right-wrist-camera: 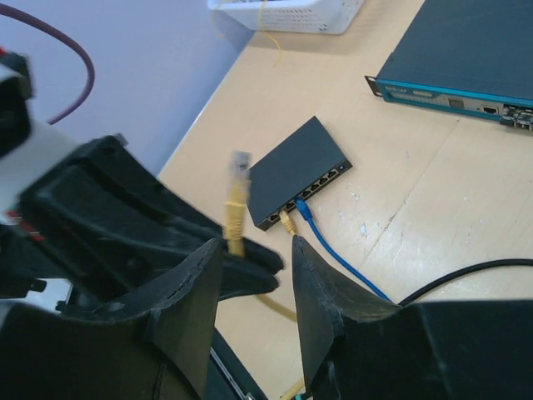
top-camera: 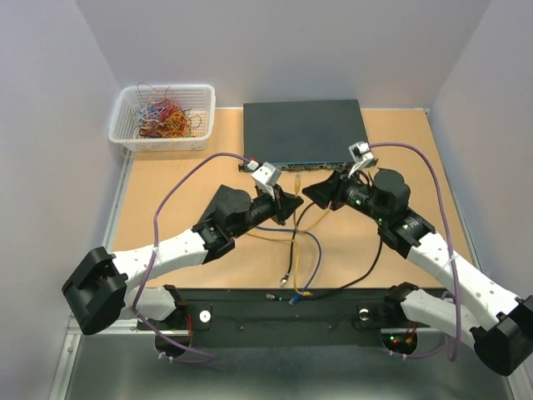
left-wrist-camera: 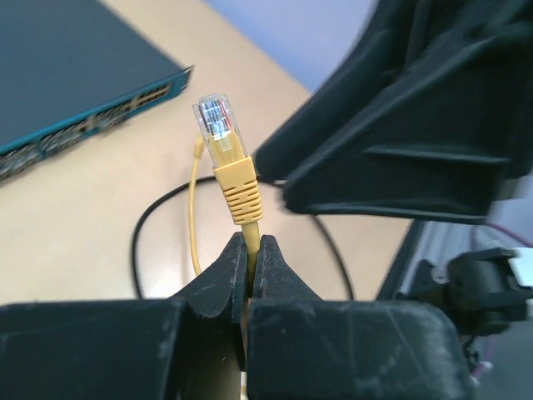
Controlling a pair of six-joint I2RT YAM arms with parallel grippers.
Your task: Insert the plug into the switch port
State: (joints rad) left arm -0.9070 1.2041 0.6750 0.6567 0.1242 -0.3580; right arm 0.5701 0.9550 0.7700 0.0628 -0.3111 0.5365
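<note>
Plug [left-wrist-camera: 220, 129] stands upright above the left gripper [left-wrist-camera: 251, 252], which is clamped on its yellow cable [left-wrist-camera: 249, 228]. Right gripper [right-wrist-camera: 256, 248] gapes apart, holding nothing.

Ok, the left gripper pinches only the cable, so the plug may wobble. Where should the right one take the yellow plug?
Probably the ribbed yellow boot, from the side, above where the left gripper pinches the cable. The plug stands upright there, and that leaves its clear tip free.
</note>
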